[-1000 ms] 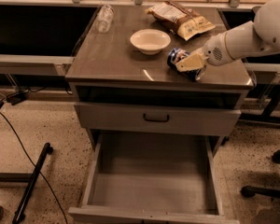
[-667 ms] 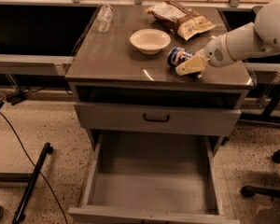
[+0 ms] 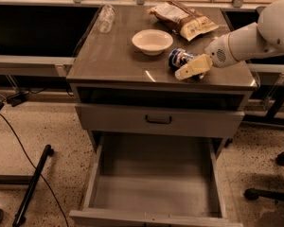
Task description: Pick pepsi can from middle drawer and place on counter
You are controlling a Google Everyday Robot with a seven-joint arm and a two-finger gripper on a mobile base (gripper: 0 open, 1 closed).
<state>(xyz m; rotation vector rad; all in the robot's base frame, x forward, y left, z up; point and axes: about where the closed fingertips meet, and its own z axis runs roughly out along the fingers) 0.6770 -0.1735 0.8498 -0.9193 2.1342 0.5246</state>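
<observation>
Drawer duty at a grey cabinet: the middle drawer stands pulled out toward the camera, well below and nearer than the white bowl, showing its flat grey floor and low side walls. A dark bar and a black cable lie on the speckled floor, far down and to the left of the bowl. A chair base stands on the floor, far down and to the right of it.

Above the open drawer and below the bowl, a shut drawer front shows its dark handle. Over that is the glossy table, on which the bowl sits.

The pepsi can is on the table just to the right of the bowl and slightly nearer the camera. It is tipped over, with its blue side and logo facing out. The gripper is at the can, low over the table and to the right of the bowl, with one pale finger crossing the can's near side. The other finger is hidden, so it cannot be told whether the jaws are clamped on the can or released.

The white arm reaches in from the right of the bowl. Beyond and right of the bowl lies a snack bag. Beyond and left of it, at the table's far corner, lies a clear plastic bottle.
</observation>
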